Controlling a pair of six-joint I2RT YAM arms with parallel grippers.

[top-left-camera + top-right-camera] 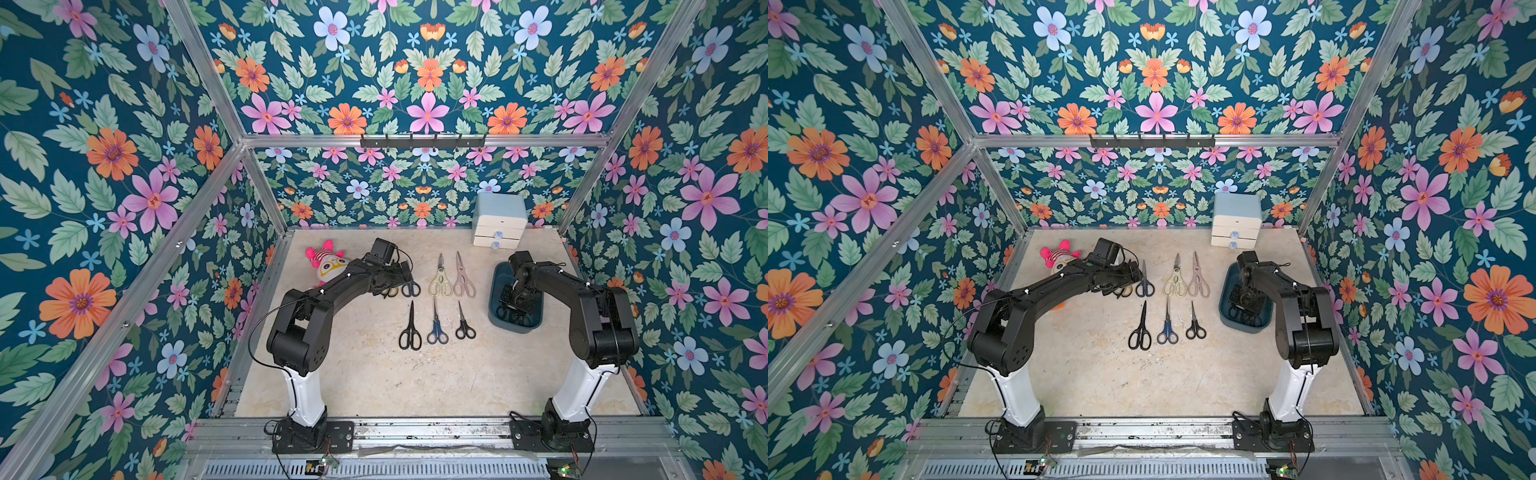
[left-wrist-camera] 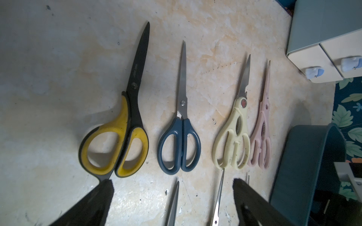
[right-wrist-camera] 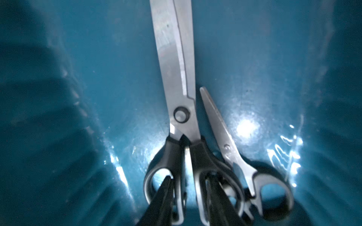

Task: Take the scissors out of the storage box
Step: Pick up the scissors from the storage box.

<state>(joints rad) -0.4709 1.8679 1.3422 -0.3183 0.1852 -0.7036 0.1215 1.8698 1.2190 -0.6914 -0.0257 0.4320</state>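
Right gripper [image 3: 189,176] is down inside the storage box [image 3: 58,97], one finger through each handle loop of the large black-handled scissors [image 3: 176,78]. The jaws are drawn in on the two inner bars between the loops, so it has that pair pinched. The blades run away from the wrist along the box floor. A small black-handled pair [image 3: 225,137] lies right against it with the handles overlapping, and I can't tell which is on top. Sloped teal walls rise on both sides of the fingers, with bare floor either side of the big pair.

From above, the box [image 1: 513,327] sits close to the table's right edge, and the right wrist hides most of its inside.

Left gripper [image 2: 172,182] hangs over the back row with its jaws spread wide and nothing between them. That row holds the yellow-and-black scissors [image 2: 125,121], dark-blue-handled scissors [image 2: 183,86], cream shears [image 2: 235,137] and pink shears [image 2: 262,127]. All lie flat and side by side, and the last two are nearly touching.

The front row has black scissors [image 1: 410,332], blue-handled scissors [image 1: 436,328] and little black scissors [image 1: 464,326], set apart from each other. Bare tabletop stretches from there to the arm bases. A two-drawer mini cabinet [image 1: 498,220] stands at the back beyond the box. A plush toy [image 1: 330,266] is in the far left corner.
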